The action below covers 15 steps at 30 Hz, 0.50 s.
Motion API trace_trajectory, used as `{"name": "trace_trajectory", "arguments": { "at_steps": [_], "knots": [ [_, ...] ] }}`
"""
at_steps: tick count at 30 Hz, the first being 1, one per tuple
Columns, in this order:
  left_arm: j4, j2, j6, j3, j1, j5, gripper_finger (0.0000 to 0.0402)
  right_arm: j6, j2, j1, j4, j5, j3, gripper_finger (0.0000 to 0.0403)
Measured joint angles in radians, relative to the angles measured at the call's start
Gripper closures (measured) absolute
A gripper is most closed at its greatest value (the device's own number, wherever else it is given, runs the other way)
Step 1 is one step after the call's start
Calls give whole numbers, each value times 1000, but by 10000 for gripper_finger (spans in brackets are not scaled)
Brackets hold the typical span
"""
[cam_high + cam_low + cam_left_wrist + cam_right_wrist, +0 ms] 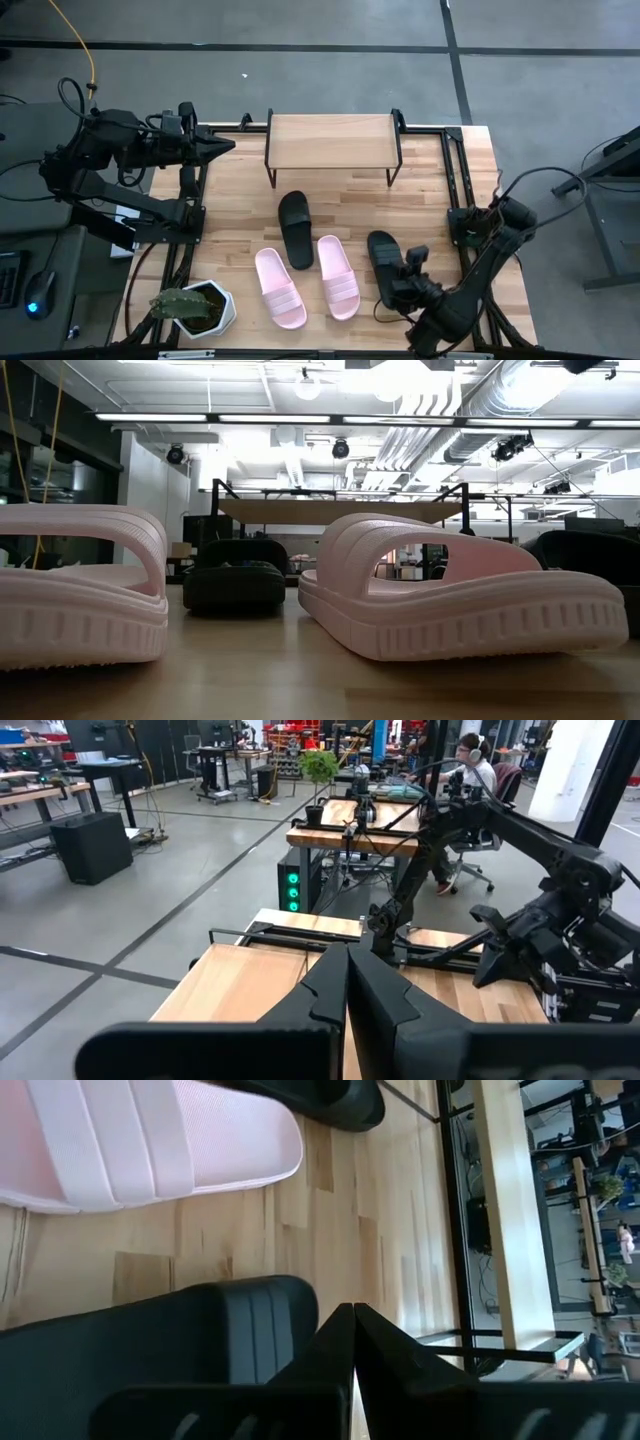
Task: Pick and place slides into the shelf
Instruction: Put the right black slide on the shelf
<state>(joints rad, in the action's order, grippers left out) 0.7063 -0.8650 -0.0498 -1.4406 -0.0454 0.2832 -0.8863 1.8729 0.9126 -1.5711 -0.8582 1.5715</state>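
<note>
Right pincer (pixel 410 272), fingers pressed together, hangs just beside black slide (pixel 383 258).

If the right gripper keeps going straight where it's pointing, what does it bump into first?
Probably the black slide closest to it. From above, the right gripper, fingers shut, sits right beside that slide's strap and points down toward the table. Its wrist view suggests it might slip just past the slide; depth is unclear.
</note>
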Motion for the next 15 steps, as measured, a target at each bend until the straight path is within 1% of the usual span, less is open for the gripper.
{"name": "trace_trajectory", "arguments": {
  "at_steps": [15],
  "knots": [
    [-2,0,0,0,0,0,401,-79,95,66,0,-3,0,402]
  ]
}}
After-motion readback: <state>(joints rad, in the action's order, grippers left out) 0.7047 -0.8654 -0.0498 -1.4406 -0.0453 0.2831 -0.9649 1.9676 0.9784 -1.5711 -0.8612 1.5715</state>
